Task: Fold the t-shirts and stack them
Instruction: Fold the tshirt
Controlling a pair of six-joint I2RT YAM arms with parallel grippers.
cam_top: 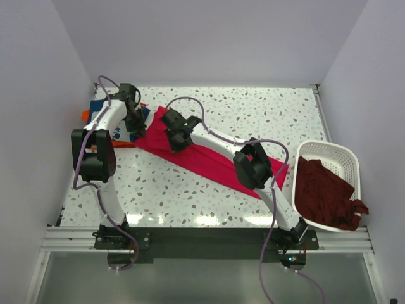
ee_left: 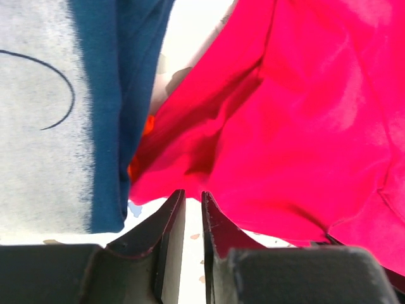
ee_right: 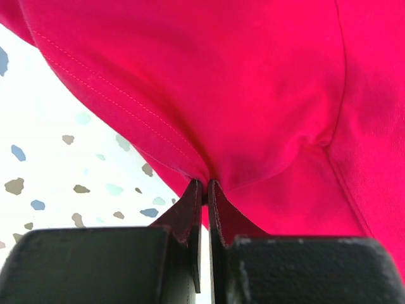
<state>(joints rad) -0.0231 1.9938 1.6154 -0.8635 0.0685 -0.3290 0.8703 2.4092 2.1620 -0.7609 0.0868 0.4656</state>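
**A:** Which way does the pink one lie?

**B:** The crimson-pink t-shirt (cam_top: 209, 161) is drawn into a long band on the table (cam_top: 253, 114). Its long axis slants from far left to near right, toward the laundry basket (cam_top: 342, 155).

**A:** And your hands?

**B:** My right hand (ee_right: 204, 185) is pinched tight on a fold of that shirt, near its far-left end. My left hand (ee_left: 193, 196) is only a slit apart and holds nothing; the shirt's edge lies just ahead of it.

**A:** What's in the basket?

**B:** Dark maroon t-shirts (cam_top: 323, 190), one spilling over the near rim.

**A:** Anything crowding you?

**B:** A navy t-shirt (ee_left: 136, 76) with white print lies just left of the pink one, with an orange t-shirt (cam_top: 85, 115) peeking out beside it. My right arm lies over the band and hides part of it.
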